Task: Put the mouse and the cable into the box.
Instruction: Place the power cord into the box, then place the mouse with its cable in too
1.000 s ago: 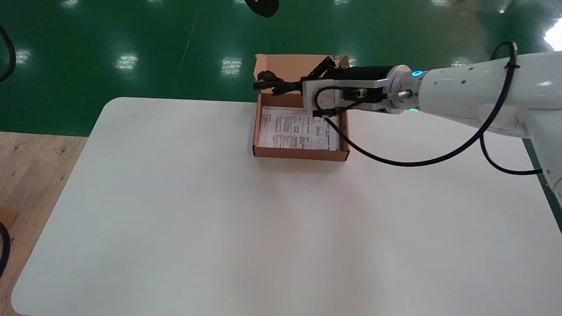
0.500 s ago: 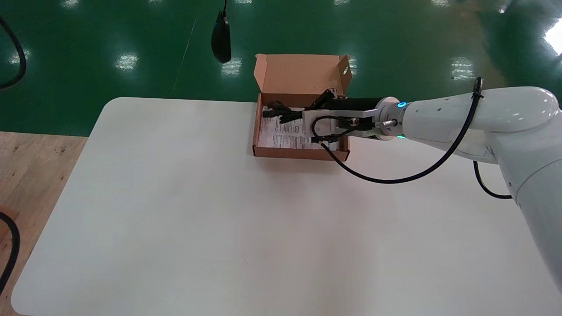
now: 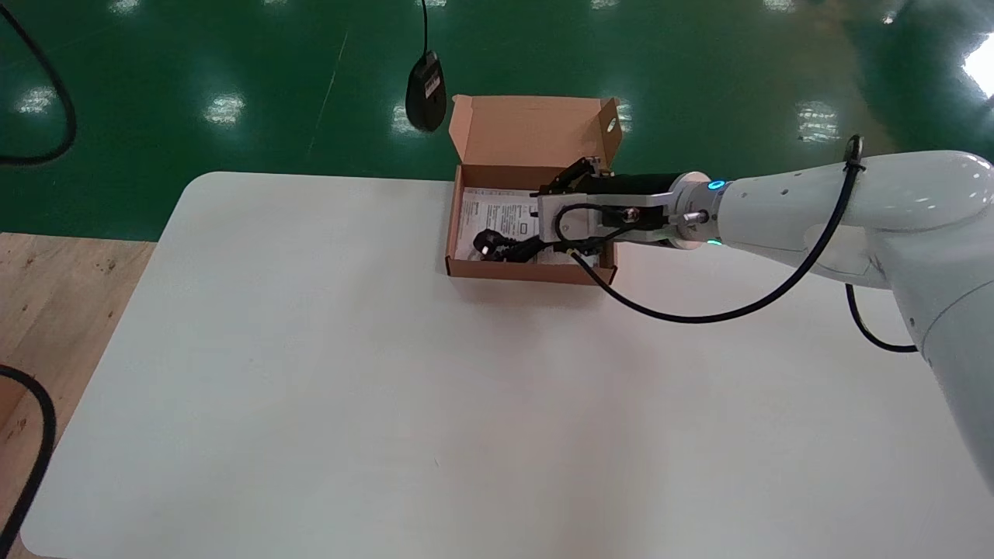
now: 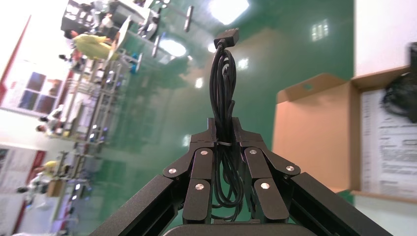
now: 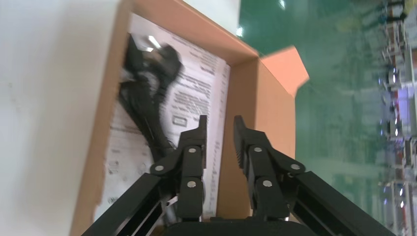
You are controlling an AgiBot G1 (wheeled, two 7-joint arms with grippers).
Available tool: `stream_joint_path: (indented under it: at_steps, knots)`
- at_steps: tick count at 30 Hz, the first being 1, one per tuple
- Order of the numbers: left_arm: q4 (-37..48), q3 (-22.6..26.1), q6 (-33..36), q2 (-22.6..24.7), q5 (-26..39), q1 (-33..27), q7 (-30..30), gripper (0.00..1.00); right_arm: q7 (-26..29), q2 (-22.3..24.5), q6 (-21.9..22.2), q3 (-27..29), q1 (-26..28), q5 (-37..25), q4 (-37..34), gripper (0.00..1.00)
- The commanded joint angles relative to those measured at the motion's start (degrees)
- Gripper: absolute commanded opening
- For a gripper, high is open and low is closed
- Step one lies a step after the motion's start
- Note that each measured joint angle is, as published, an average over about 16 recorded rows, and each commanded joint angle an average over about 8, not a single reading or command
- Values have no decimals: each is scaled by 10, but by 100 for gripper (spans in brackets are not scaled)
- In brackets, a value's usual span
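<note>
An open cardboard box point(image 3: 466, 268) with a printed sheet inside stands at the table's far edge. A black bundled cable point(image 3: 509, 248) lies in its near part, seen too in the right wrist view as the cable point(image 5: 147, 83). My right gripper point(image 3: 561, 180) hovers over the box's right side; the right gripper point(image 5: 219, 123) is open and holds nothing. A black mouse point(image 3: 425, 93) dangles by its cord just left of the box flap. My left gripper point(image 4: 223, 132) is shut on that coiled cord point(image 4: 223, 88), above the head view's frame. The box point(image 4: 314, 132) lies off to one side of it.
The white table point(image 3: 388, 388) stretches wide in front of the box. My right arm's black hose point(image 3: 699, 314) sags to the table right of the box. Green floor lies beyond the far edge, with loose black cables point(image 3: 39, 435) at the left.
My right gripper came down into the box, opened and left the black cable lying inside. The hanging mouse swung down and rightward, closer to the box.
</note>
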Motion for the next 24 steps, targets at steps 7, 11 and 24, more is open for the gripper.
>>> stream_joint_path:
  at_steps: [7, 11, 24]
  knots:
    - [53, -14, -7, 46, -28, 41, 40, 0, 9, 61, -59, 15, 50, 28, -33, 100]
    - [73, -26, -43, 68, -51, 85, 53, 0, 9, 111, -102, 19, 82, 34, -47, 100]
    - [38, -32, -137, 80, -182, 271, -137, 3, 3, 225, -152, 2, 145, 7, -77, 100]
